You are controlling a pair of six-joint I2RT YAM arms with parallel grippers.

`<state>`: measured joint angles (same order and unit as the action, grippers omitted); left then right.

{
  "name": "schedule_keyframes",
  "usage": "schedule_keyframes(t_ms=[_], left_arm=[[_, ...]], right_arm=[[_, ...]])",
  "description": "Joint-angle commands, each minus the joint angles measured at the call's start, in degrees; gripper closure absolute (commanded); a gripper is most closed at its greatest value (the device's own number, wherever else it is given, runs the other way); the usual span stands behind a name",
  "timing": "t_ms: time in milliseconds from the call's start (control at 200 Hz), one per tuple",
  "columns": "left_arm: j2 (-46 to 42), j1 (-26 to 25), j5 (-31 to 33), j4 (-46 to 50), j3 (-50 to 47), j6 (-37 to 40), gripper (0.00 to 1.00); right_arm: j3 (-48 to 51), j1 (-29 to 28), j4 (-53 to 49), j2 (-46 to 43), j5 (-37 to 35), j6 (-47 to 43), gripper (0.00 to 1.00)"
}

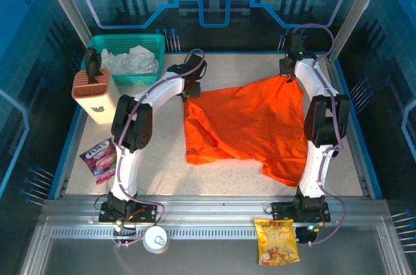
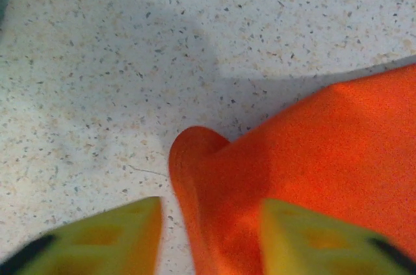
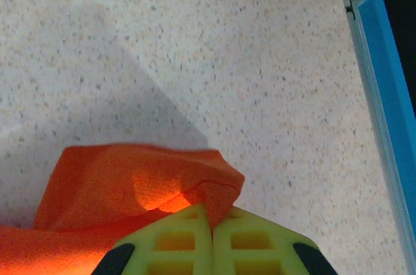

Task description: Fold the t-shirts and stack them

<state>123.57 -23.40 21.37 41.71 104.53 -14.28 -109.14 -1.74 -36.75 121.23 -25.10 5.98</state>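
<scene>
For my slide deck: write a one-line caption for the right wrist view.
Right gripper shut on a corner of the orange t-shirt, over the speckled table.

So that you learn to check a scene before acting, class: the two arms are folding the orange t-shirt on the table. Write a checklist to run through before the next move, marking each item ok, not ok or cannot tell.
1. The right gripper holds a corner of the t-shirt: ok, its fingers are shut on the cloth.
2. The left gripper holds the other far corner: not ok, its fingers stand apart with the cloth edge between them.
3. The t-shirt lies flat: not ok, folds show along its near edge.
4. The t-shirt is apart from the teal basket: ok.
5. Where the collar lies: cannot tell.
</scene>
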Motion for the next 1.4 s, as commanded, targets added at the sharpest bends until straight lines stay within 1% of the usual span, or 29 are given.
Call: schedule_keyframes(t_ms=[0,25,40,60,90,150,220,300,370,455,540,615,675,760,825,916,986,1056,1271,1391], left_arm=[[-6.2,0.4,1.8,-3.3,-0.9,-0.7,0.14],[-7.7,0.4,1.8,-3.6,-2.6,-0.9,0.08],[-8.7,0.4,1.8,-3.7,-3.6,-1.0,0.04],[-10.1,0.4,1.7,-3.7,-5.0,-1.1,0.01],[-12.1,0.4,1.4,-3.4,-7.0,-1.5,0.01],[-17.2,0.3,0.0,-2.1,-11.9,-2.7,0.01],[-22.3,0.2,-3.1,1.4,-17.2,-5.5,0.01],[-27.0,-0.1,-9.1,5.4,-24.0,-9.1,0.06],[-30.5,-0.9,-14.0,6.3,-31.1,-12.5,0.17],[-34.8,-2.0,-19.6,4.2,-40.0,-17.2,0.31],[-38.3,-3.2,-24.2,0.5,-46.6,-22.5,0.33],[-40.3,-4.2,-26.9,-2.4,-50.0,-26.4,0.34],[-41.0,-5.2,-27.6,-4.0,-51.3,-29.0,0.35],[-40.9,-6.6,-29.1,-6.5,-52.8,-32.0,0.35],[-39.8,-7.9,-30.5,-8.9,-54.2,-34.2,0.35],[-37.5,-9.4,-30.3,-11.5,-55.6,-36.0,0.37],[-36.1,-10.0,-29.7,-13.8,-56.5,-37.2,0.39],[-35.1,-10.1,-29.0,-15.5,-57.0,-38.1,0.40],[-31.7,-10.6,-28.6,-16.5,-55.2,-38.6,0.44],[-29.2,-11.6,-28.9,-17.3,-54.5,-39.0,0.50]], right_arm=[[-8.3,0.9,-2.4,1.1,-0.7,2.5,0.72],[-8.9,0.9,-3.0,1.2,-0.3,2.9,0.55],[-9.1,0.9,-3.4,1.2,-0.2,3.3,0.48],[-9.1,0.9,-3.9,1.0,0.1,3.7,0.40],[-8.4,0.9,-4.2,0.4,0.6,4.5,0.31],[-5.4,0.9,-4.2,-2.1,2.1,5.9,0.19],[0.7,0.8,-3.0,-6.7,3.1,7.6,0.15],[9.1,0.9,-1.4,-13.2,3.9,9.9,0.16],[17.2,0.9,0.7,-19.6,5.3,11.5,0.19],[25.9,0.9,2.5,-26.8,7.2,13.1,0.23],[32.3,0.6,2.5,-32.7,8.6,13.9,0.30],[36.4,0.3,1.8,-37.2,9.5,14.2,0.37],[39.4,-0.2,1.3,-40.4,10.2,14.3,0.41],[42.9,-1.1,0.5,-44.6,10.7,14.4,0.43],[45.0,-1.7,-0.3,-47.0,10.8,14.2,0.44],[46.8,-1.9,-1.2,-49.5,10.8,14.0,0.48],[48.0,-2.0,-1.4,-50.9,11.0,13.9,0.53],[48.7,-1.9,-1.7,-51.8,11.0,13.8,0.55],[50.2,-1.9,-2.0,-53.2,11.1,13.3,0.63],[51.0,-1.9,-1.9,-53.7,11.1,13.4,0.65]])
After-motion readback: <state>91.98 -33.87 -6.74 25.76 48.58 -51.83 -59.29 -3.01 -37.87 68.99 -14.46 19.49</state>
